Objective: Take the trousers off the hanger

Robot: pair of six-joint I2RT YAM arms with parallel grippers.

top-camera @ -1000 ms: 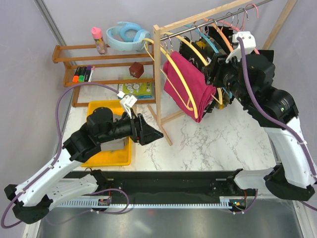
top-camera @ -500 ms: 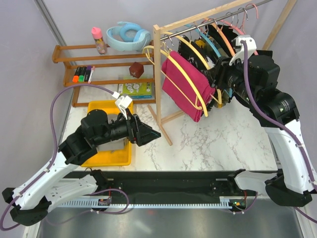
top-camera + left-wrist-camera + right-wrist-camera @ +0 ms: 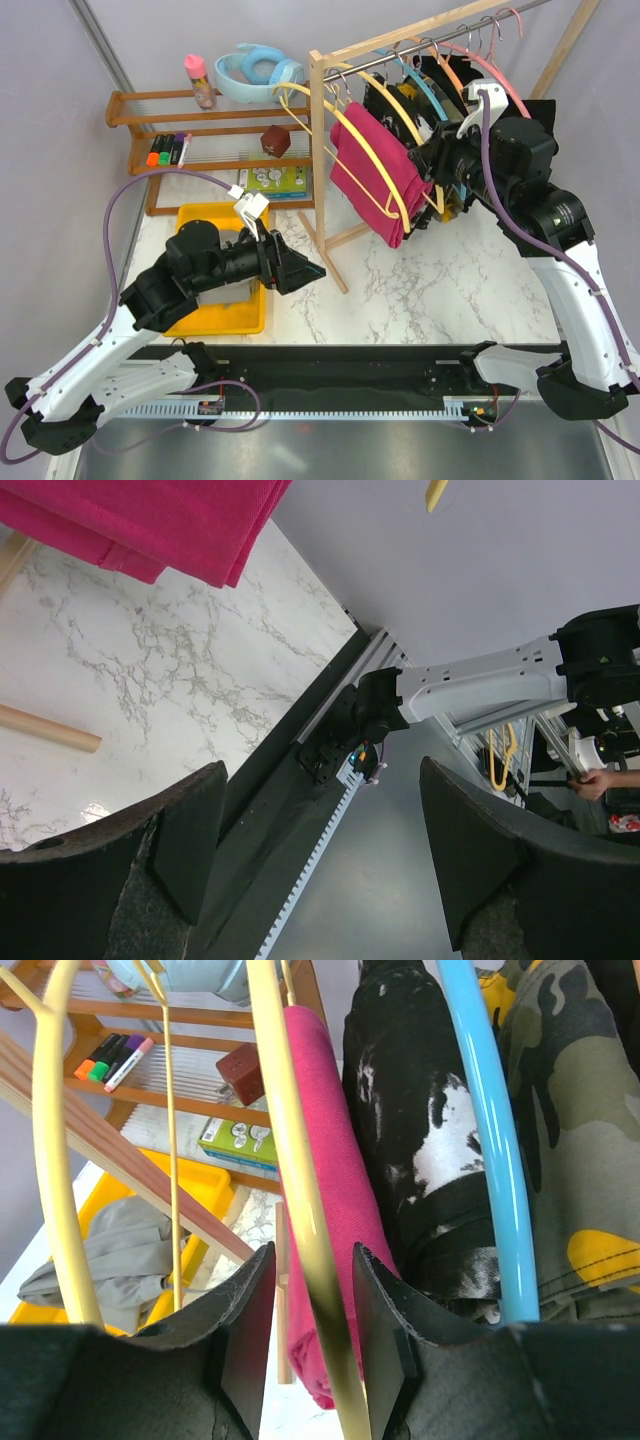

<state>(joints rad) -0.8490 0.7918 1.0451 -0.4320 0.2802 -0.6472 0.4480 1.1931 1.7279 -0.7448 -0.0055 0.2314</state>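
Jaws of the right gripper (image 3: 312,1290) have narrowed around the yellow hanger (image 3: 290,1130), gaps still showing, so nothing is gripped yet. Magenta trousers (image 3: 335,1160) hang over it on the rail (image 3: 420,45); the left gripper (image 3: 320,860) gapes wide, empty.

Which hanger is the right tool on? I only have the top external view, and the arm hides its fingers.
Observer: The right tool straddles a yellow hanger lying right beside the magenta trousers. Slim gaps show on both sides, so it isn't clamped.
Operator: And the left tool?
Observer: The left tool is wide open with nothing between its fingers. Magenta cloth shows at the top of its wrist view.
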